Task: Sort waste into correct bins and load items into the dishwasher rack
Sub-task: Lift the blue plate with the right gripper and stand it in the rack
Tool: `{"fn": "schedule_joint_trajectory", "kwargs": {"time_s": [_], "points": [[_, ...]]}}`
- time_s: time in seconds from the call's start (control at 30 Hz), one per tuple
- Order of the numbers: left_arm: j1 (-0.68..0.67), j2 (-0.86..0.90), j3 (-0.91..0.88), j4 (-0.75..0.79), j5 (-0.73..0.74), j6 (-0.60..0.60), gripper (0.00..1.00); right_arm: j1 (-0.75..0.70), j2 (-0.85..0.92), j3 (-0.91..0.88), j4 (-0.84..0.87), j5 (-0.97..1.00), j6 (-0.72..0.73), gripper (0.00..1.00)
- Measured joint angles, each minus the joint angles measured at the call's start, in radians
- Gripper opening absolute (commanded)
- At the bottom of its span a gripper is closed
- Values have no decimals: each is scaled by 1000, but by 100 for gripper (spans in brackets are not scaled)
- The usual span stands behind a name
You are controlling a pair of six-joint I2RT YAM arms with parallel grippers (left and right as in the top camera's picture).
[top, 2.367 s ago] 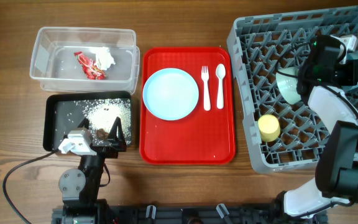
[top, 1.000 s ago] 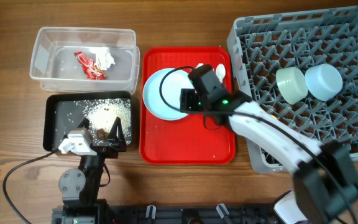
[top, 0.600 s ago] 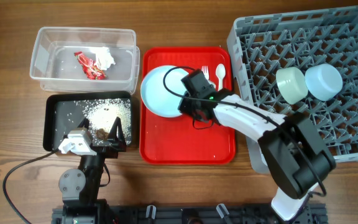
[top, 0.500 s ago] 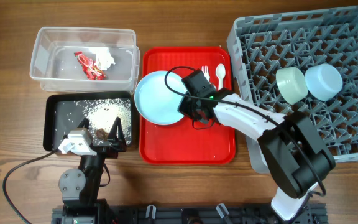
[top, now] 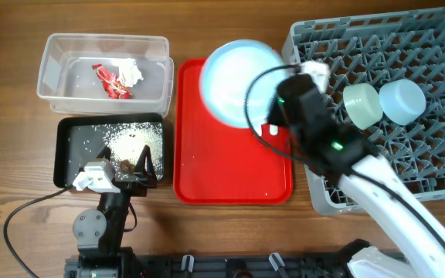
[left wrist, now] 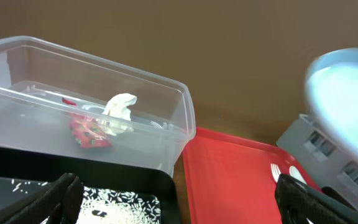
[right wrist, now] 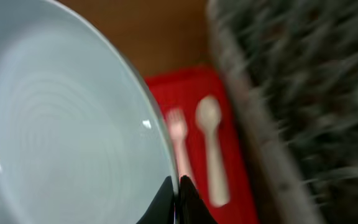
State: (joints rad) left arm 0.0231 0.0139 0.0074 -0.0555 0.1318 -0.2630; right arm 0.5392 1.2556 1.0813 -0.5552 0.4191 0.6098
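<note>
Near the far edge of the tabletop (top: 6, 154), the right gripper (right wrist: 178, 196) pinches the light blue plate (top: 234, 81) by its rim, held high above the red tray (top: 222, 170) beside the dishwasher rack (top: 377, 46), likely for slotting between pegs (top: 361, 77); left gripper (left wrist: 179, 205) spread, idle front-left.

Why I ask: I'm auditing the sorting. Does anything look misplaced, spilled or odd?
Nothing stands out. Wrapper and tissue lie in the clear tub, rice in the black tray; the right gripper holds the plate above the red tray.
</note>
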Motion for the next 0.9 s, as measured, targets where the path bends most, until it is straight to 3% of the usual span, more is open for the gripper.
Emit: {"fn": "schedule_joint_trajectory", "kwargs": {"time_s": [0.13, 0.23, 0.4, 0.5, 0.63, 0.9], "points": [[0, 0, 0, 0, 0, 0, 100, -111, -149, 1, 135, 300, -261, 4], [0, 0, 0, 0, 0, 0, 100, -219, -175, 3, 316, 431, -548, 4], [0, 0, 0, 0, 0, 0, 100, -342, -58, 3, 515, 504, -962, 4], [0, 0, 0, 0, 0, 0, 100, -380, 58, 3, 589, 518, -1118, 5], [0, 0, 0, 0, 0, 0, 100, -410, 216, 0, 706, 581, -1233, 4], [0, 0, 0, 0, 0, 0, 100, -494, 314, 0, 819, 565, -1334, 4]]}}
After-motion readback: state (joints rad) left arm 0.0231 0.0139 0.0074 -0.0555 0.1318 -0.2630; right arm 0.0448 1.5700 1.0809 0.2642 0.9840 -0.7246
